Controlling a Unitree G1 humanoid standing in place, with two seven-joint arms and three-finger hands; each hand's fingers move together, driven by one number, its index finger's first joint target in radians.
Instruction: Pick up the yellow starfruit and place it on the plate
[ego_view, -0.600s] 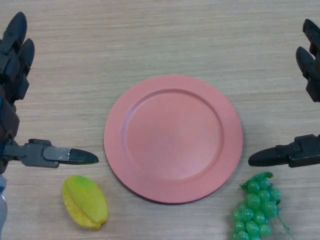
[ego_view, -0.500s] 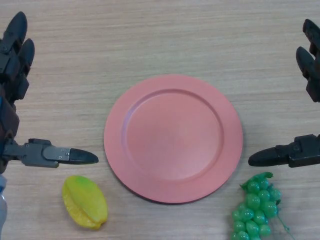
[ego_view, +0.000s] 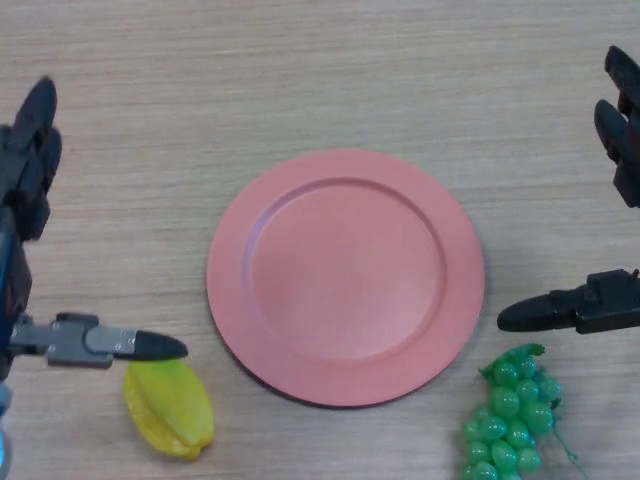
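Observation:
The yellow starfruit (ego_view: 171, 410) lies on the table at the bottom left, below and left of the pink plate (ego_view: 346, 274), which holds nothing. My left hand (ego_view: 25, 190) is open at the left edge, fingers straight and pointing away. Its thumb (ego_view: 110, 345) reaches right, just over the starfruit's upper edge. At the right edge my right hand (ego_view: 622, 150) is open too, its thumb stretched toward the plate's right rim.
A bunch of green grapes (ego_view: 510, 415) lies at the bottom right, just below the right thumb and close to the plate's lower right rim. The surface is a wooden table (ego_view: 320, 70).
My left hand has moved down and toward me; its thumb now overlaps the top of the starfruit. The right hand, plate and fruit have not moved.

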